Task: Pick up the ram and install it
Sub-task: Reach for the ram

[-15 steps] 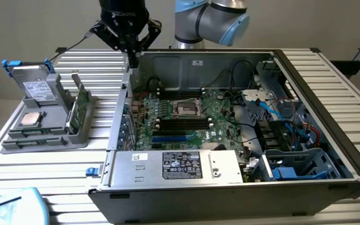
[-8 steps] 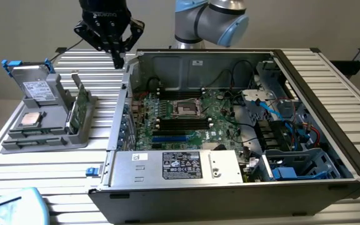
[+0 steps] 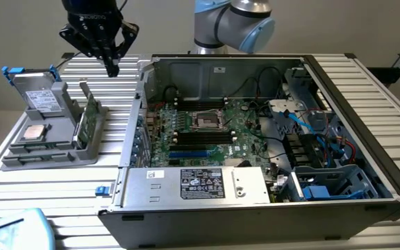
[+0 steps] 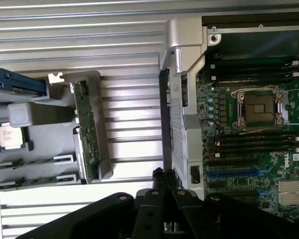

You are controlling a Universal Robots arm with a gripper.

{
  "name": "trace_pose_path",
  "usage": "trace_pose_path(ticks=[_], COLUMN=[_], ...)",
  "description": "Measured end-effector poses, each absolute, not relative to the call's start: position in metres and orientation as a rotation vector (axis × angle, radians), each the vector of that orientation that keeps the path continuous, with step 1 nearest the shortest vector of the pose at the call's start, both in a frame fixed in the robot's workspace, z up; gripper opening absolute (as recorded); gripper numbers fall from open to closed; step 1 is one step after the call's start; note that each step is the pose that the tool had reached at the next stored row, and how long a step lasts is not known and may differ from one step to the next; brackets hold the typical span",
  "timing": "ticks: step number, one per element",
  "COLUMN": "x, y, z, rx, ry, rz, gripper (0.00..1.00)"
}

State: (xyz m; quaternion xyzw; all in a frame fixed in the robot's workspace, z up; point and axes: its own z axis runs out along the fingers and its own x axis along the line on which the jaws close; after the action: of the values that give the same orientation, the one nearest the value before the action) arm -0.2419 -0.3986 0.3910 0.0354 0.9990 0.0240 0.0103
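I see the ram standing on edge along the grey holder's front rim, with open air above it. Beyond it, my claw hangs closed and empty over the bare desk strip between the holder and the computer case.

Green ram, grey tray

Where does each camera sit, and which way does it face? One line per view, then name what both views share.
Exterior view: off the arm, raised, looking down at the open computer case and grey tray; the arm and shut gripper show.
Wrist view: on the wrist, looking down past the gripper onto tray and motherboard.
Shared: the ram standing in the tray, the processor.
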Motion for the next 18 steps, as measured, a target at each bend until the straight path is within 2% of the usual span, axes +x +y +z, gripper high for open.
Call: trace_pose_path(ticks=[18], x=[-0.323], y=[-0.399], z=[0.389], rx=[0.11], ry=[3.118], rz=[0.075], gripper=[0.11])
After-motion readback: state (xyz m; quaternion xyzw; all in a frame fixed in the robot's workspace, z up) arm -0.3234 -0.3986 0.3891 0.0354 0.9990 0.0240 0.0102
